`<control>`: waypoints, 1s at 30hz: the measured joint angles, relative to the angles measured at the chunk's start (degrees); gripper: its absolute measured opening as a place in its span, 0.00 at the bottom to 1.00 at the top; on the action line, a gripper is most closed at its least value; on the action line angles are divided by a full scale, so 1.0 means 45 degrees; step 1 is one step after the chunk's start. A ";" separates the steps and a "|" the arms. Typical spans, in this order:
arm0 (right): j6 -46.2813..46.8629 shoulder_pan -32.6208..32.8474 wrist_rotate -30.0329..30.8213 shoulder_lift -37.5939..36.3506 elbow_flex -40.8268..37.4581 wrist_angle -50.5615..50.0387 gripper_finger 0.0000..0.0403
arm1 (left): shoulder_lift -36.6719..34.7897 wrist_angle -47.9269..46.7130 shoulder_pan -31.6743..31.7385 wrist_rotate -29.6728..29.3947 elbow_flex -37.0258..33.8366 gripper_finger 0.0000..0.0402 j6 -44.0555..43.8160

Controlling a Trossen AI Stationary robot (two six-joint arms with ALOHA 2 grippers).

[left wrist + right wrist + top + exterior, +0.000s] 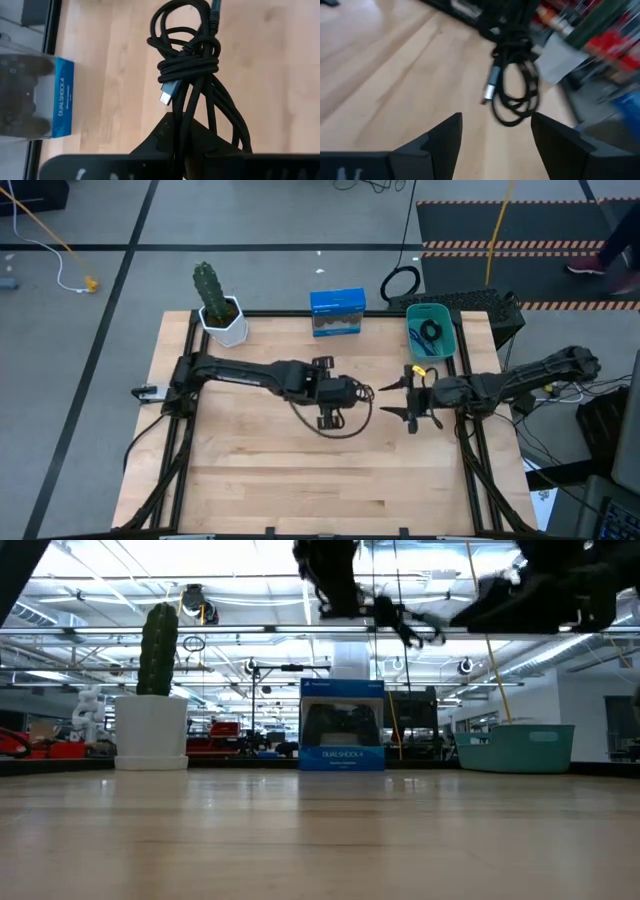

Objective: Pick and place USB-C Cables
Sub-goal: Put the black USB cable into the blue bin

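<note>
One camera looks straight down. One sits low on the table [320,840]. Both wrist cameras see the black cable [192,70] up close.

Blue controller box [342,726] mid-table, potted cactus [153,688] well left of it, teal bin [516,747] to its right, arms overhead.

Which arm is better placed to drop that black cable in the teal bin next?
The right. Its open gripper faces the black cable that the left gripper holds up above the table, and the right arm sits beside the teal bin, so probably a handover.
</note>
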 joint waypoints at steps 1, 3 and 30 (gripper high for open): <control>-0.0379 0.0383 0.0564 -0.0001 0.0050 0.0226 0.57 | -0.0147 0.0053 -0.0081 0.0005 0.0000 0.03 -0.0099; -0.1262 0.1090 0.1692 -0.0005 0.0115 0.0457 0.57 | -0.0338 0.0095 -0.0198 -0.0011 0.0000 0.02 -0.0475; -0.9459 0.4697 0.5113 0.1000 0.0126 0.5745 0.70 | -0.1013 0.4014 -0.0677 0.2030 0.0000 0.04 0.0419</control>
